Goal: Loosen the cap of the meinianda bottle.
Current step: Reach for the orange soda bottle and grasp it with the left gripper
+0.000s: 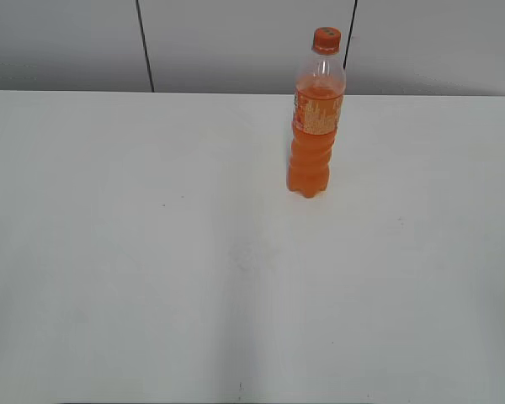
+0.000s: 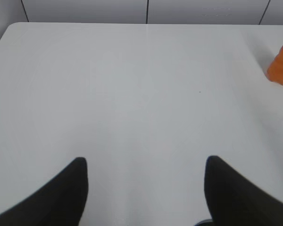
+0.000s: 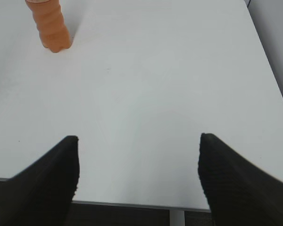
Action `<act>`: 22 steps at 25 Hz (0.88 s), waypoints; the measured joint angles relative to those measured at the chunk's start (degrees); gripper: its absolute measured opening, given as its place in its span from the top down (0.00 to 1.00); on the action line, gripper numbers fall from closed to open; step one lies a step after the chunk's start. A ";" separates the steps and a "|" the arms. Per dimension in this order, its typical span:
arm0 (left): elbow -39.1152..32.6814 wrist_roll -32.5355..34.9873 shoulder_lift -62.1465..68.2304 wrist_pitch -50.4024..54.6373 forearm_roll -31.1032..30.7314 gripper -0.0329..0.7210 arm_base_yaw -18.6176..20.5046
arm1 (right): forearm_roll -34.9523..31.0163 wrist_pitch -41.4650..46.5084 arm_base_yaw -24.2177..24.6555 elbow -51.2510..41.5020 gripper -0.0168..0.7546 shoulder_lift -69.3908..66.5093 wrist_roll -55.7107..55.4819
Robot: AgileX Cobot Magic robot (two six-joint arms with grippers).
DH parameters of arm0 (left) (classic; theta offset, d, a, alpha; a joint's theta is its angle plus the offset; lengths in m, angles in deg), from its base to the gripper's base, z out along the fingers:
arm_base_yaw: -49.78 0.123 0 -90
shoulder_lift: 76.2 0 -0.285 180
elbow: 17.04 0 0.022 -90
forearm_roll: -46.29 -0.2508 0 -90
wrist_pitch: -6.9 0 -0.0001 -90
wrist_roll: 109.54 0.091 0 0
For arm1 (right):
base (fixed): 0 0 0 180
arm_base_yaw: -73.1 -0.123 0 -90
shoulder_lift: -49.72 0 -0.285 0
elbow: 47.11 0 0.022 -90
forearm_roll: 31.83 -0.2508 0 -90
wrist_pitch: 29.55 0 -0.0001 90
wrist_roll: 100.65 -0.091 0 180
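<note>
two sets of fingers, both spread wide, nothing between them: left fingers [image 2: 144, 188] and right fingers [image 3: 139, 176] hover over bare white surface [image 1: 151, 252]. meinianda bottle [image 1: 314, 126] stands upright toward the far edge, right of centre, well apart from both. cap [image 1: 326, 39] is on the neck.

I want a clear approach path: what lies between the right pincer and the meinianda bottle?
Nothing: in the right wrist view only bare white table lies between the open right pincer and the meinianda bottle.
</note>
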 joint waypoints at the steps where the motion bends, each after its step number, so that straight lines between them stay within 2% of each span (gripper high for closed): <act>1: 0.00 0.00 0.00 0.00 -0.47 0.32 0.00 | 0.00 0.00 0.00 0.00 0.21 0.00 0.00; 7: 0.74 0.00 0.00 -1.47 -0.47 0.32 0.00 | 0.00 0.00 0.00 0.00 0.21 0.00 0.00; 13: 6.13 2.06 6.39 -9.35 -1.18 0.32 0.00 | 0.00 0.00 0.00 0.00 0.21 0.00 0.00; 18: 9.77 3.02 17.65 -22.13 -1.18 0.32 0.00 | 0.00 0.00 0.00 0.00 0.21 0.00 0.00; 22: 11.59 3.62 27.79 -36.38 -1.18 0.32 0.00 | 0.00 0.00 0.00 0.00 0.21 0.00 0.00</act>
